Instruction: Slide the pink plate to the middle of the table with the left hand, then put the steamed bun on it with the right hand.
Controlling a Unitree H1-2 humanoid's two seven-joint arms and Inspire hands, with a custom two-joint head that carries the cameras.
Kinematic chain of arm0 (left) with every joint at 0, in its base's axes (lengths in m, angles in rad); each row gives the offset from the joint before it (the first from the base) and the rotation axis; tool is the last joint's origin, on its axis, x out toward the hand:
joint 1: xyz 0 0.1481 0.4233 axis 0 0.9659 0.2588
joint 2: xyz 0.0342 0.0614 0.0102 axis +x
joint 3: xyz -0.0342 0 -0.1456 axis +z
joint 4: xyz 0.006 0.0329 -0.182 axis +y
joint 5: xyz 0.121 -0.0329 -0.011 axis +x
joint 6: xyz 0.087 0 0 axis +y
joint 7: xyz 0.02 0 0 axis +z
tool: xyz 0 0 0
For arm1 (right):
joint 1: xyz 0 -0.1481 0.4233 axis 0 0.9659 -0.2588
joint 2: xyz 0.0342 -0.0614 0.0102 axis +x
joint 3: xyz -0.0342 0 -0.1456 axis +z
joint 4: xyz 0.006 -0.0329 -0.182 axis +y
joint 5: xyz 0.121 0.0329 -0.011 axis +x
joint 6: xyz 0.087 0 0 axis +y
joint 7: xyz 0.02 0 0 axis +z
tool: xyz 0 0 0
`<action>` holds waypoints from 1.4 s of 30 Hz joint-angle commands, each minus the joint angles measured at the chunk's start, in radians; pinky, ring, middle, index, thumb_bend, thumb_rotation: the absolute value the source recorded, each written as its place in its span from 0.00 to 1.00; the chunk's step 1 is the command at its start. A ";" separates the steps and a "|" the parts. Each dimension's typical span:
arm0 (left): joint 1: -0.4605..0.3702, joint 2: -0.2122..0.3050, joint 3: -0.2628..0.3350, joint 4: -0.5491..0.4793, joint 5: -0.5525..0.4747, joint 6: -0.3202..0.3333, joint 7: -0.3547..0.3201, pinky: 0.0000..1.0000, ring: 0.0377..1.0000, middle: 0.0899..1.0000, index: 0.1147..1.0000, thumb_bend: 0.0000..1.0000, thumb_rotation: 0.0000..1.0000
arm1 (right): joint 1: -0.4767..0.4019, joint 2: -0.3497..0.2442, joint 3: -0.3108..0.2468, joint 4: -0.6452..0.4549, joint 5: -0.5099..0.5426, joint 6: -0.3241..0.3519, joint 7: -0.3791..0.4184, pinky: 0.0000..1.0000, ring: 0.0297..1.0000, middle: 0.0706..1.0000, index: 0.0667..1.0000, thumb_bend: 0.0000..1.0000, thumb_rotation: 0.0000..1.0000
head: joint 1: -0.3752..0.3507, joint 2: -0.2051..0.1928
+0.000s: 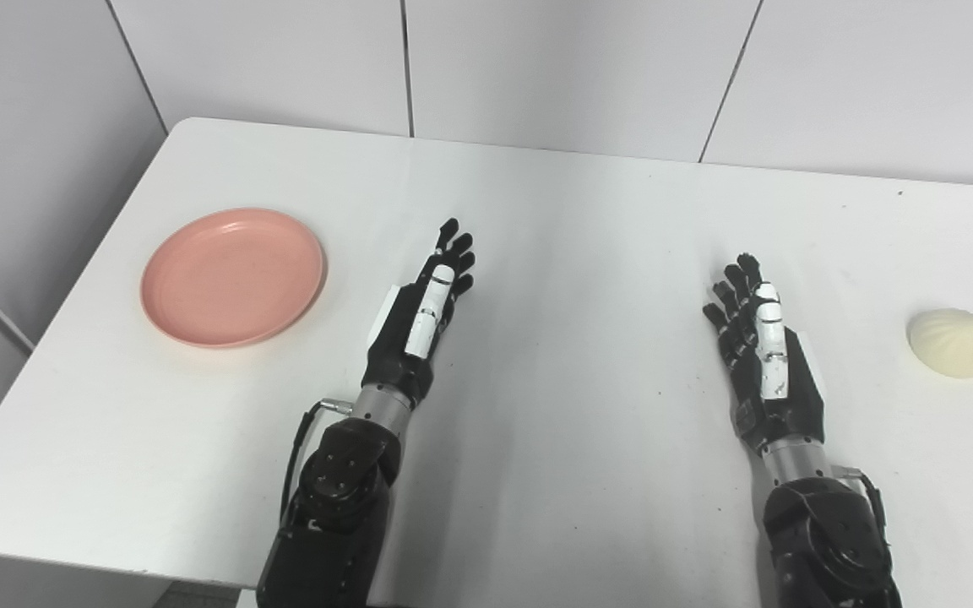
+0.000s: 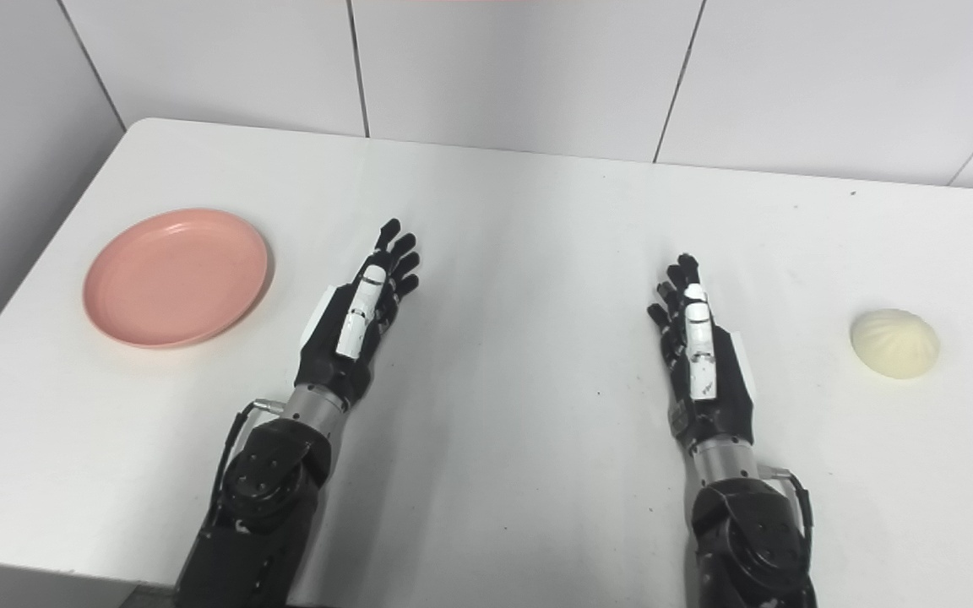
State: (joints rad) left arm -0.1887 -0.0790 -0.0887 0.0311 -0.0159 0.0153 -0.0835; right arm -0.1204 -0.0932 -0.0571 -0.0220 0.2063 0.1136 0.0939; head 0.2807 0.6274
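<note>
Overhead, a white table (image 1: 537, 380) stands against a tiled wall (image 1: 537, 67), with both arms entering from the bottom edge. Pink plate (image 1: 233, 277): lies flat near the table's left edge, well left of the middle, bare. Bun (image 1: 953, 342): pale, pleated, sits on the tabletop near the right edge, well apart from the plate. Left hand (image 1: 419, 317): between the plate and the table's middle, near the plate's right rim but not touching it; fingers (image 1: 453, 253) extended and lightly spread, pointing away toward the wall, holding nothing. Right hand (image 1: 761, 355): right of the middle, left of the bun and clear of it; fingers (image 1: 736, 291) likewise straight and apart, empty. Whether either palm rests on the tabletop or hovers just above it cannot be told.
</note>
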 commanded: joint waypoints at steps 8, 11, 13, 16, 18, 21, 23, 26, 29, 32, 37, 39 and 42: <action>-0.107 -0.008 0.052 -0.160 -0.044 0.036 0.021 0.97 0.95 0.96 0.97 0.54 0.98 | -0.008 -0.009 -0.020 0.030 0.015 0.016 0.005 1.00 1.00 1.00 1.00 0.19 1.00 | 0.019 -0.001; -0.120 0.001 0.073 -0.212 -0.050 0.068 0.034 1.00 0.95 0.95 0.97 0.57 1.00 | -0.010 -0.012 -0.024 0.032 0.025 0.020 0.013 1.00 1.00 1.00 1.00 0.19 1.00 | 0.028 0.001; -0.129 0.001 0.091 -0.245 -0.060 0.079 0.047 0.99 0.95 0.95 0.96 0.56 0.99 | -0.011 -0.014 -0.026 0.034 0.031 0.019 0.019 1.00 1.00 1.00 1.00 0.19 1.00 | 0.033 0.001; -0.136 0.008 0.116 -0.284 -0.064 0.085 0.059 0.99 0.95 0.95 0.97 0.54 1.00 | -0.012 -0.017 -0.028 0.034 0.032 0.018 0.025 1.00 1.00 1.00 1.00 0.18 1.00 | 0.040 0.000; -0.140 0.018 0.138 -0.310 -0.072 0.085 0.072 0.98 0.95 0.95 0.97 0.53 1.00 | -0.011 -0.019 -0.028 0.032 0.032 0.022 0.027 1.00 1.00 1.00 1.00 0.19 1.00 | 0.044 0.001; -0.148 0.032 0.165 -0.335 -0.086 0.087 0.081 0.98 0.96 0.96 0.97 0.50 1.00 | -0.011 -0.020 -0.030 0.027 0.033 0.031 0.027 1.00 1.00 1.00 1.00 0.19 1.00 | 0.048 0.001; -0.154 0.043 0.193 -0.350 -0.101 0.093 0.094 0.98 0.96 0.97 0.97 0.50 1.00 | -0.012 -0.020 -0.034 0.027 0.042 0.035 0.028 1.00 1.00 1.00 1.00 0.20 1.00 | 0.051 0.002; -0.161 0.061 0.230 -0.355 -0.119 0.089 0.109 0.99 0.97 0.97 0.98 0.50 1.00 | -0.011 -0.020 -0.035 0.028 0.048 0.023 0.030 1.00 1.00 1.00 1.00 0.19 1.00 | 0.056 0.004; -0.169 0.088 0.274 -0.351 -0.140 0.083 0.123 0.98 0.96 0.96 0.98 0.50 1.00 | -0.011 -0.021 -0.035 0.029 0.052 0.018 0.033 1.00 1.00 1.00 1.00 0.19 1.00 | 0.063 0.003; -0.175 0.108 0.306 -0.350 -0.146 0.080 0.139 0.99 0.97 0.97 0.98 0.50 1.00 | -0.011 -0.023 -0.036 0.030 0.056 0.017 0.035 1.00 1.00 1.00 1.00 0.20 1.00 | 0.065 0.003; -0.180 0.154 0.373 -0.340 -0.164 0.073 0.165 1.00 0.98 0.98 0.98 0.51 1.00 | -0.011 -0.026 -0.033 0.025 0.046 0.021 0.032 1.00 1.00 1.00 1.00 0.18 1.00 | 0.070 0.004; -0.179 0.171 0.398 -0.332 -0.183 0.071 0.167 1.00 0.98 0.98 0.99 0.52 1.00 | -0.010 -0.025 -0.034 0.020 0.049 0.028 0.031 1.00 1.00 1.00 1.00 0.19 1.00 | 0.075 0.004; -0.172 0.193 0.437 -0.316 -0.207 0.063 0.177 1.00 0.97 0.97 0.98 0.52 1.00 | -0.010 -0.029 -0.032 0.028 0.049 0.012 0.041 1.00 1.00 1.00 1.00 0.18 1.00 | 0.078 0.003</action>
State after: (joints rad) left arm -0.3319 0.0924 0.3379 -0.2764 -0.2059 0.1195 0.0833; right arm -0.1356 -0.1116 -0.0849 -0.0042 0.2539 0.1150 0.1307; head 0.3574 0.6305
